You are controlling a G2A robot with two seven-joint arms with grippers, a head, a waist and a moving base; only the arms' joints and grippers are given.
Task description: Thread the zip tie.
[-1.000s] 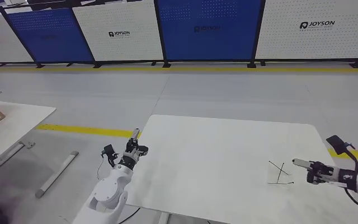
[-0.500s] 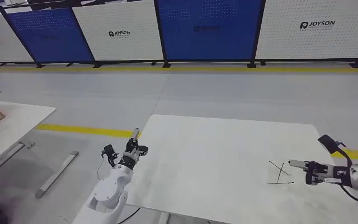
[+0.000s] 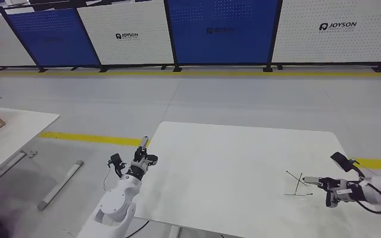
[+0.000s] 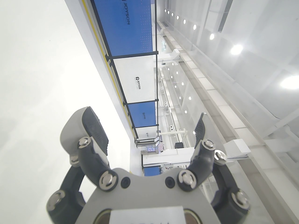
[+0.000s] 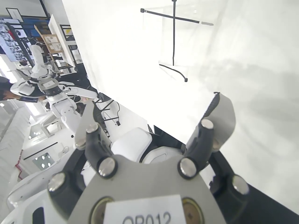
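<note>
The left claw (image 3: pixel 143 143) (image 4: pixel 144 117) sits at the left edge of the white rectangular worktop (image 3: pixel 238 160), close to its far-left corner. Its 2 fingers (image 4: pixel 94 127), faced with ribbed black pads, stand wide apart, and nothing lies between them.

Towards the right edge, nearer the near-right corner than the far-right one, 3 thin black plastic zip ties (image 3: pixel 297 183) lie flat on the worktop. In the right wrist view, a long straight tie (image 5: pixel 156 13) has a small square head at 1 end and a pale tip at the other. It crosses a second straight tie (image 5: pixel 173 40) close to that tie's head, and the 2 touch where they cross. A short curved tie (image 5: pixel 174 69) lies just beside the tail end of the second straight tie. Whether those 2 touch cannot be told. Faint edges around the ties suggest a clear plastic sheet (image 5: pixel 193 36) under them, though its outline is hard to follow.

The right claw (image 3: pixel 315 185) (image 5: pixel 153 99) hangs just beside the zip ties, between them and the worktop's right edge. Its jaws are spread wide and hold nothing. In the right wrist view its fingertips (image 5: pixel 218 99) stand apart from the curved tie, the nearest of the 3.
</note>
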